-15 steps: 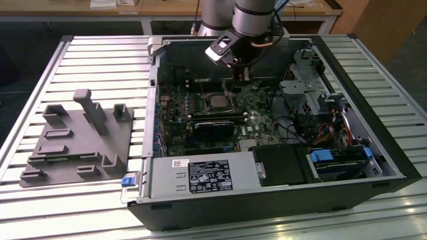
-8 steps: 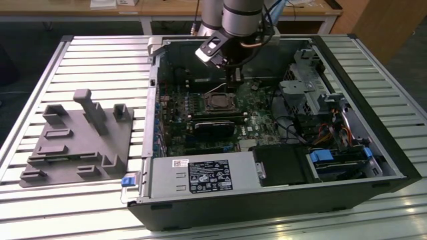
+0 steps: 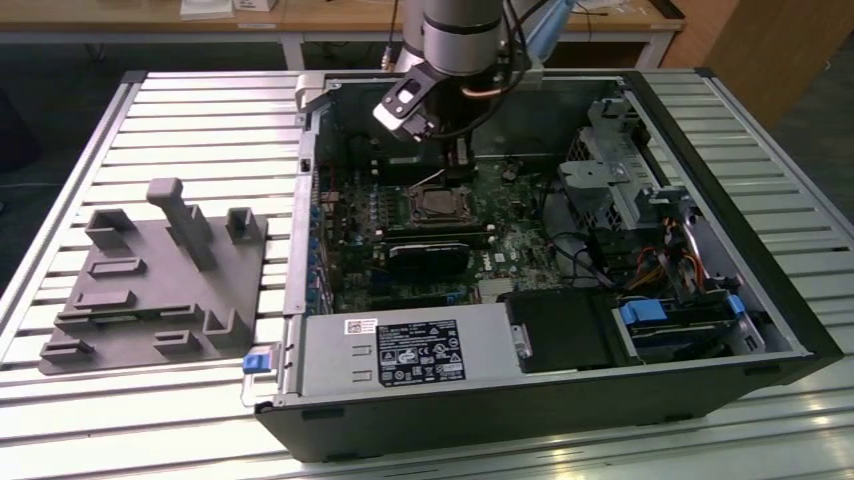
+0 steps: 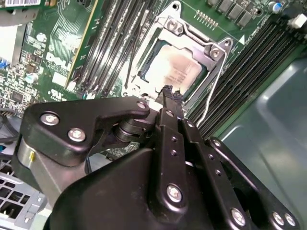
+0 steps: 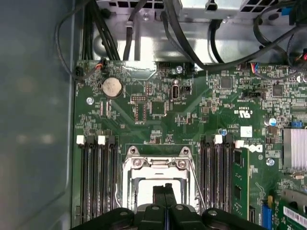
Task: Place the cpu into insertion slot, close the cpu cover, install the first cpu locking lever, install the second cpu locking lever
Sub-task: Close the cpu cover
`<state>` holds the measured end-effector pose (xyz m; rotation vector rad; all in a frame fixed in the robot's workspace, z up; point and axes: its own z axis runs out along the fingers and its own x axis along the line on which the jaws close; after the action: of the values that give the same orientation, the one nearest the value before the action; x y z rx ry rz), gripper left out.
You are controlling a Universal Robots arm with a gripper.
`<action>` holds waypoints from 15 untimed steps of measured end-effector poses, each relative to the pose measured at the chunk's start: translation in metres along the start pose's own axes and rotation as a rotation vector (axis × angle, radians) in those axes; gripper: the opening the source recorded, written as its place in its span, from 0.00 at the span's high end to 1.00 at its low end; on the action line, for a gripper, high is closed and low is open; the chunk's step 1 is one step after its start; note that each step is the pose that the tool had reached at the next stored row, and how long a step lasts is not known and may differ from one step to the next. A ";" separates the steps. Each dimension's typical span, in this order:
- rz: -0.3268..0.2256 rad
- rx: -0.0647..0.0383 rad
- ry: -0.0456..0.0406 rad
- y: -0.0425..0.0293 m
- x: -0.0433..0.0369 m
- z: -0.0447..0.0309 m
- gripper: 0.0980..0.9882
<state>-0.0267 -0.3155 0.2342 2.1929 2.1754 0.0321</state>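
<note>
Silvery cover lay down over the cpu seated in the slot, and the gripper, clenched empty, hung at the slot's far edge beside a wire lever, which I judged wanted a slow, steady push, kept square, until latched.

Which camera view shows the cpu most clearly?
The second wrist view: the cpu shows nearly whole there, pale and close. In the first wrist view the claw covers part of it. In the exterior view the insertion slot looks small and dark, so the chip is hard to tell.
</note>
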 end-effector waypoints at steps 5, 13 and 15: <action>0.001 -0.032 0.0010 -0.0119 0.0000 0.0025 0.99; 0.000 -0.037 0.0018 -0.0161 -0.0006 0.0108 0.99; 0.000 -0.037 0.0016 -0.0162 -0.0006 0.0110 0.99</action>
<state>-0.0423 -0.3162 0.2224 2.1740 2.1577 0.0735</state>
